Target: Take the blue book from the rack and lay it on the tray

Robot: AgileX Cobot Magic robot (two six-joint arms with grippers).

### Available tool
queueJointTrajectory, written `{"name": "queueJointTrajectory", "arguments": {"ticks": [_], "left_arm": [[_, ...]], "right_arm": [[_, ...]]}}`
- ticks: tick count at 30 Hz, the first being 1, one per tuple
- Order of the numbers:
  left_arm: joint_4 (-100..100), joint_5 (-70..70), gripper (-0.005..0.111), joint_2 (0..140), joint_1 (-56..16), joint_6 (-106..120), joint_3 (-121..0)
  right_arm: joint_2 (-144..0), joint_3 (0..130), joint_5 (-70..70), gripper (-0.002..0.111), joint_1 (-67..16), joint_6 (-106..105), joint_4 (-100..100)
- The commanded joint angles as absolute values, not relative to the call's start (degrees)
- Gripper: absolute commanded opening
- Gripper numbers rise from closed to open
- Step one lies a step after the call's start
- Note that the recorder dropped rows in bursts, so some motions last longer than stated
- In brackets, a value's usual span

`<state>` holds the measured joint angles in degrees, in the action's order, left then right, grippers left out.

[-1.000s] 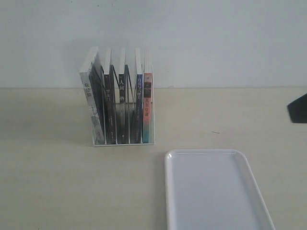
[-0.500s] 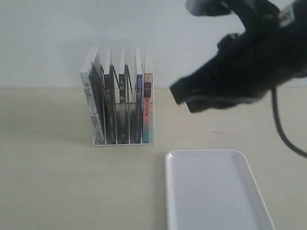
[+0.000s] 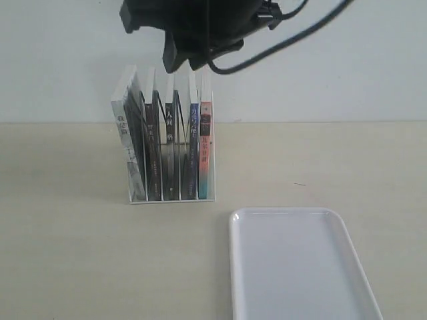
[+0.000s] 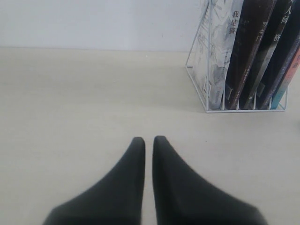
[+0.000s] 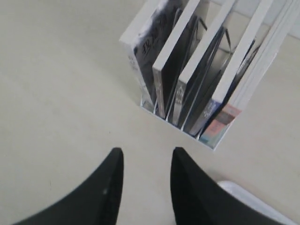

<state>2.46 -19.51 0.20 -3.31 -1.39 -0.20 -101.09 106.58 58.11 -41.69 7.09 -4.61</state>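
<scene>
Exterior view: the tray (image 3: 293,267) is cut off by the bottom edge. The right arm (image 3: 200,27) is cut off at the top, its end an indistinct dark mass. On the blue book (image 3: 191,150), covers hidden by neighbours; spine lettering too small to read. Left wrist view: rack (image 4: 198,79) cut off at top and right. Right wrist view: only a tray corner shows.

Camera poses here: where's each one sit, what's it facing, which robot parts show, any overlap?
Exterior: off-arm, fronting the table, facing the rack and wall, tray nearest; right arm hangs above the rack.
Left wrist: low over the table, facing the rack side-on; left tool shut.
Right wrist: high, looking down on the rack; right tool open.
Shared: all three see the rack.
</scene>
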Motion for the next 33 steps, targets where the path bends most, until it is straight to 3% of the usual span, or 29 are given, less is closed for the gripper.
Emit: {"name": "queueJointTrajectory", "arguments": {"ticks": [1, 10, 33], "left_arm": [[2.3, -19.3, 0.006, 0.0, -3.1, -1.9, 0.0], [2.3, -19.3, 0.006, 0.0, -3.1, -1.9, 0.0], [2.3, -19.3, 0.006, 0.0, -3.1, -1.9, 0.0]], "right_arm": [[-107.7, 117.4, 61.3, 0.032, -41.8, 9.1, -3.3], [-122.1, 130.7, 58.3, 0.032, -41.8, 14.9, 4.1], [-128.1, 130.9, 55.1, 0.032, -41.7, 21.9, 10.4]]}}
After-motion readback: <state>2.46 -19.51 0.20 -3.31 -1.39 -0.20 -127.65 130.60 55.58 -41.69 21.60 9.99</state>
